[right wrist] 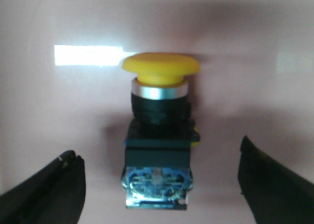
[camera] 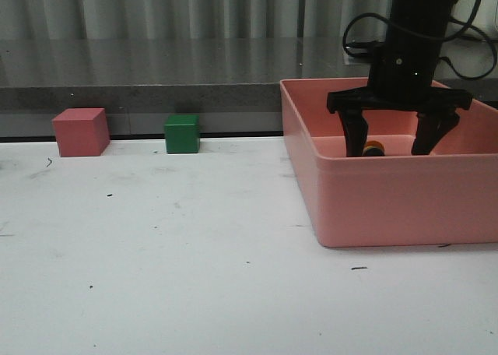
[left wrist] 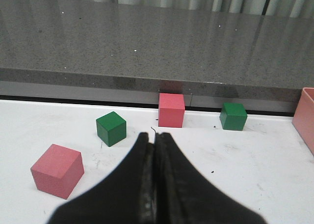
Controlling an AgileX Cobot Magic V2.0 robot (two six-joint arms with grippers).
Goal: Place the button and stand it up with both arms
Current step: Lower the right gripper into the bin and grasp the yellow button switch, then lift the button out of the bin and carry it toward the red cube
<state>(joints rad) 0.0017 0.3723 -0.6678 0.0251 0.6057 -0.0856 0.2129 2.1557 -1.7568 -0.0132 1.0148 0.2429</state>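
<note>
The button [camera: 374, 147] lies on its side on the floor of the pink bin [camera: 389, 203]. In the right wrist view the button [right wrist: 159, 135] shows its yellow cap, black body and blocky base with metal contacts. My right gripper [camera: 389, 151] is open and lowered into the bin. Its fingers stand on either side of the button without touching it, as the right wrist view [right wrist: 158, 153] also shows. My left gripper [left wrist: 155, 135] is shut and empty above the white table, and it is out of the front view.
A red-pink cube [camera: 80, 131] and a green cube [camera: 182, 133] sit at the table's back edge. The left wrist view shows two green cubes [left wrist: 111, 128] [left wrist: 233, 116], two pink cubes [left wrist: 57, 168] [left wrist: 171, 109] and the bin's corner [left wrist: 306, 116].
</note>
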